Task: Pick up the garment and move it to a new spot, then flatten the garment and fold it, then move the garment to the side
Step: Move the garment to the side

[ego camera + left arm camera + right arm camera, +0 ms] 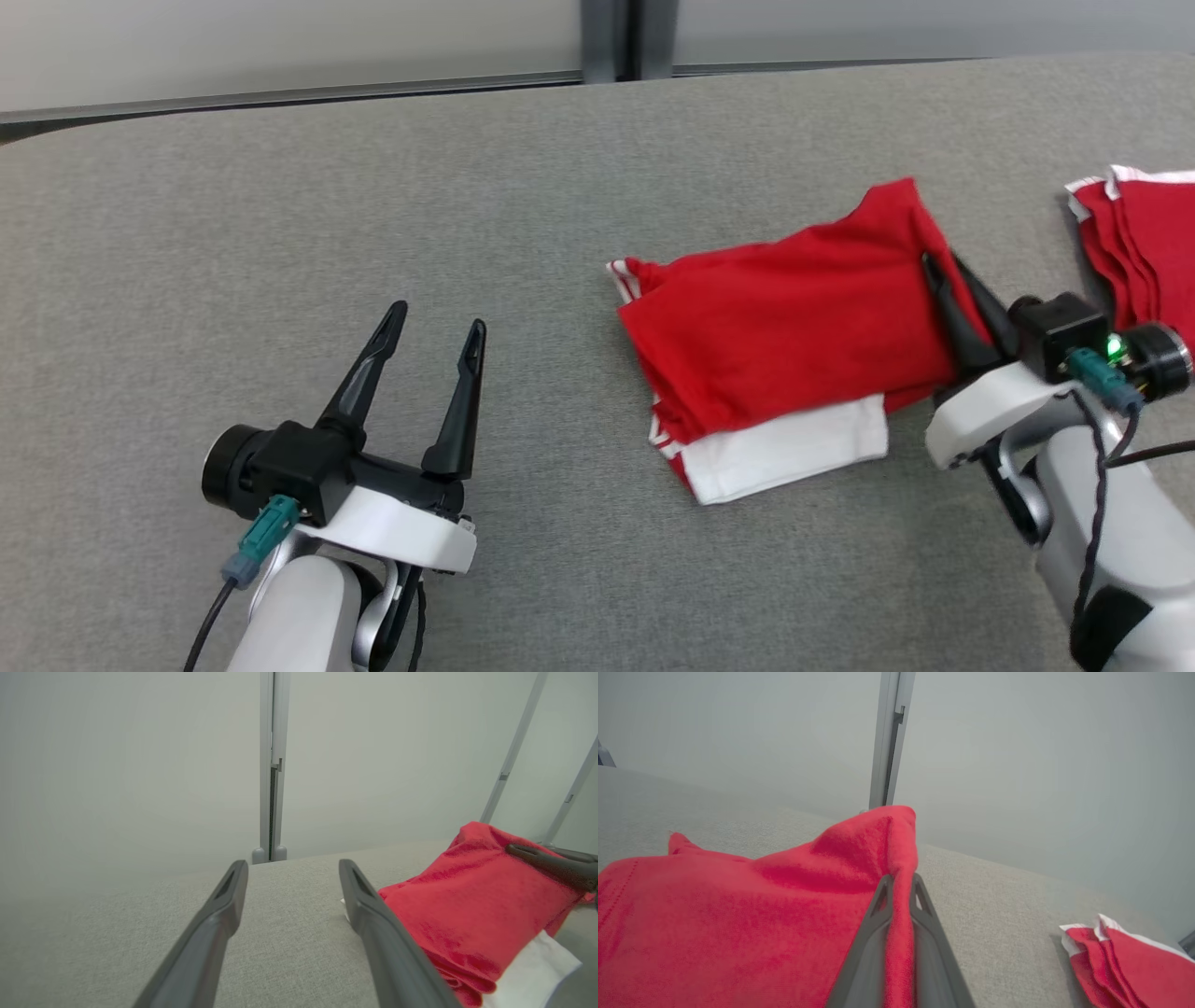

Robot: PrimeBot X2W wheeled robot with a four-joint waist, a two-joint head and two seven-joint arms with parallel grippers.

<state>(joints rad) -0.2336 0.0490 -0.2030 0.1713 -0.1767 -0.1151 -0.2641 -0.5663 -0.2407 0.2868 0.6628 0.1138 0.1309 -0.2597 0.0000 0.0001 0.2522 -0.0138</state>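
Left gripper (439, 315): near-left on the grey fabric-covered table (280, 233), fingers pointing away from the robot, jaws spread wide. Left wrist view: bare grey cloth in the gap. It sits well apart from the garment, which lies off to its right.

Right gripper (939, 261): near-right, with a green light (1113, 348) lit on the wrist. Jaws are pressed together on the right edge of the folded red garment with a white panel (794, 327). Right wrist view confirms this: a thin fold of red cloth runs between the two dark fingers (873, 933) and peaks just above the tips.

Garment: right of table centre, a roughly rectangular folded bundle, mostly lying flat on the table. The white panel pokes out from under the red layer along the near edge. There is red-and-white striped trim at the left corners. The far-right corner, by the pinch, stands up off the surface. Can't tell how much of the right edge is lifted.

Further right: a second pile of red cloth with white trim (1144, 233), cut by the frame edge. It is apart from the gripped garment, with grey table between them.

Far: the table's rounded back edge, then pale wall panels with a grey vertical post (611, 37) at the seam.
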